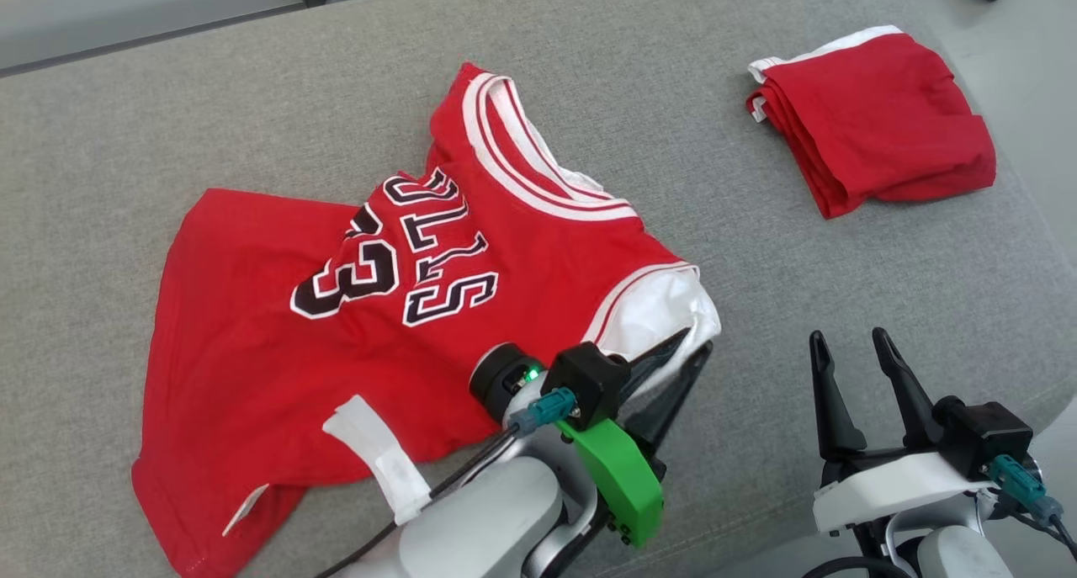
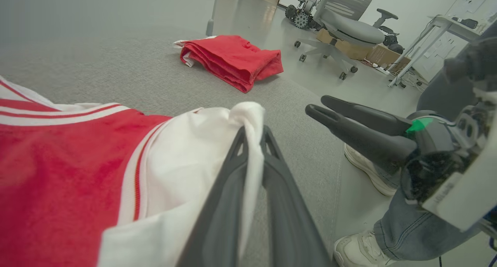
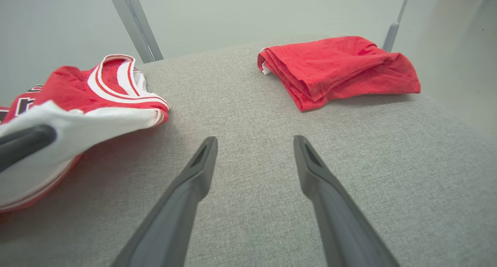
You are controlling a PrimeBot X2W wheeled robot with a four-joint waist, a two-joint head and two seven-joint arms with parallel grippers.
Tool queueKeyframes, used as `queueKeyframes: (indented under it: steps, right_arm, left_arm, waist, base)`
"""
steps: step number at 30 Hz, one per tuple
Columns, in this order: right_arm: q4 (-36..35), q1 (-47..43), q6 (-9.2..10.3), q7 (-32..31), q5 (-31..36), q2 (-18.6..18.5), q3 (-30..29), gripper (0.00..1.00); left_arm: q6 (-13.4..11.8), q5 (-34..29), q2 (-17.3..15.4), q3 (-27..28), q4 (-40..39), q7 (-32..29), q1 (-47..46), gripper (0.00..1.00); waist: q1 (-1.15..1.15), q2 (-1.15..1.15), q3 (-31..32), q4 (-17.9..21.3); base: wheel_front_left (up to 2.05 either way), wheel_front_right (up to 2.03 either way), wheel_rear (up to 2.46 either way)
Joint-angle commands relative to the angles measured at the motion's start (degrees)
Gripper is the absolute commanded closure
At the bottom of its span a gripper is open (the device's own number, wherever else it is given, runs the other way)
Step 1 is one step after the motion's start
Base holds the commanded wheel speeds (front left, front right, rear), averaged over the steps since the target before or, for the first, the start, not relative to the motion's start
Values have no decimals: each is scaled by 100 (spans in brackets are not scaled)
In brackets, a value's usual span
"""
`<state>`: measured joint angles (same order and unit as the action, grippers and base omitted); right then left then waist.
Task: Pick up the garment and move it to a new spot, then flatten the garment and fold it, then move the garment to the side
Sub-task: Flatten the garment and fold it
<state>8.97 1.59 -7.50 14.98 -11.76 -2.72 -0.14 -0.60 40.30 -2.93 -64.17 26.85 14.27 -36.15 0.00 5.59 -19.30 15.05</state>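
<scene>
My left gripper (image 2: 254, 131) pinches the white armhole edge of the red basketball jersey (image 1: 278, 342), which lies rumpled on the grey cushion (image 1: 639, 73). My right gripper (image 1: 850, 347) hovers wide beside it.

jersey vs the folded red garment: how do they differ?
The jersey lies spread out and rumpled; the folded garment is a compact stack.
The jersey shows black lettering and a number; the folded garment's visible face is plain.
The left gripper pinches the jersey's white armhole edge; the folded garment lies untouched.
Both are red with white trim, on the grey surface.
</scene>
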Motion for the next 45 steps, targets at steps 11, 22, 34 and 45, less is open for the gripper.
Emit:
queueKeyframes:
  steps: [11,22,34,45]
  right_arm:
    - [10,11,3,8,-70,-15,-134,0]
    - [-348,-97,3,8,119,-18,-343,0]
    - [-512,-563,3,8,523,-16,-925,0]
    - [-435,-980,3,8,774,-91,-969,0]
  left_arm:
    - [136,912,-1,-190,-402,91,72,0]
    - [-277,142,-361,1369,-1319,85,572,0]
    - [-915,-1542,-1122,3371,-2343,85,2797,0]
    - [-741,-2124,-1174,4856,-2137,85,4480,0]
  waist:
    - [0,-1,-85,-60]
    - [0,-1,278,-398]
    - [0,-1,897,-1146]
    - [0,-1,1343,-1529]
  base:
    - [0,0,0]
    - [0,0,0]
    - [0,0,0]
    - [0,0,0]
